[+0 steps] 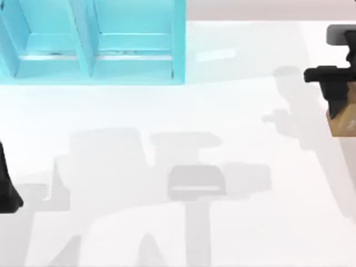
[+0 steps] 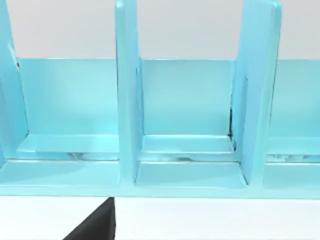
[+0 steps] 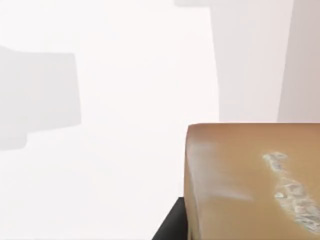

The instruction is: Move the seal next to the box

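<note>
box (image 3: pixel 250 185) held in right hand (image 1: pixel 339 103)

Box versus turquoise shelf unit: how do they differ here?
The box is tan-brown and small; the shelf unit is turquoise and far larger. The box is held at the table's right edge by the right end effector; the shelf stands far left. Only the shelf rests on the white table.

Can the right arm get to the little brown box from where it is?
Yes. The right gripper already holds the box at the table's right edge. The right wrist view shows the box very close.
</note>
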### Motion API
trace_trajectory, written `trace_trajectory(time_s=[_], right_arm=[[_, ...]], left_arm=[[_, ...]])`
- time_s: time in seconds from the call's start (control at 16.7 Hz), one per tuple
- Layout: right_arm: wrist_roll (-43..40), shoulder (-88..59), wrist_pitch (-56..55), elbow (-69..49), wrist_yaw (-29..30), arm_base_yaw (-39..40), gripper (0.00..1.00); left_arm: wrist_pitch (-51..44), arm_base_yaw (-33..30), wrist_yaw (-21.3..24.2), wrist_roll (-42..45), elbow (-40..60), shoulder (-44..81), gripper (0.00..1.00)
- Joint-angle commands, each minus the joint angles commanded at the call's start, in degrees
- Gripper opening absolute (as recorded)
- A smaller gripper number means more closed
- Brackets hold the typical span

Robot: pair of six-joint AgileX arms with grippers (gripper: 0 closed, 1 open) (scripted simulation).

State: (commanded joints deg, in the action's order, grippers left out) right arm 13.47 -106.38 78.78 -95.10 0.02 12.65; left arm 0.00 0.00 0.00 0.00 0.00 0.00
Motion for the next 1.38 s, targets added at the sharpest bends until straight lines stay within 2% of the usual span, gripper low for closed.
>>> trace_trajectory(time_s=[0.24,0.6,1.02,1.32,1.38], right_arm=[[-7.0,5.9,0.5,5.3,0.0,-6.9,0.0],[-7.1,5.9,-0.5,6.3,0.1,-7.0,0.0],[-7.0,5.4,-13.4,18.5,0.0,-6.9,0.0],[-7.0,5.2,-14.1,19.2,0.0,-6.9,0.0],[-7.0,5.2,-14.1,19.2,0.0,-6.9,0.08]], left_arm=[[0.0,0.0,0.0,0.0,0.0,0.0,1.0],[0.0,0.0,0.0,0.0,0.0,0.0,1.0],[0.0,0.0,0.0,0.0,0.0,0.0,1.0],[0.0,0.0,0.0,0.0,0.0,0.0,1.0],[0.0,0.0,0.0,0.0,0.0,0.0,1.0]])
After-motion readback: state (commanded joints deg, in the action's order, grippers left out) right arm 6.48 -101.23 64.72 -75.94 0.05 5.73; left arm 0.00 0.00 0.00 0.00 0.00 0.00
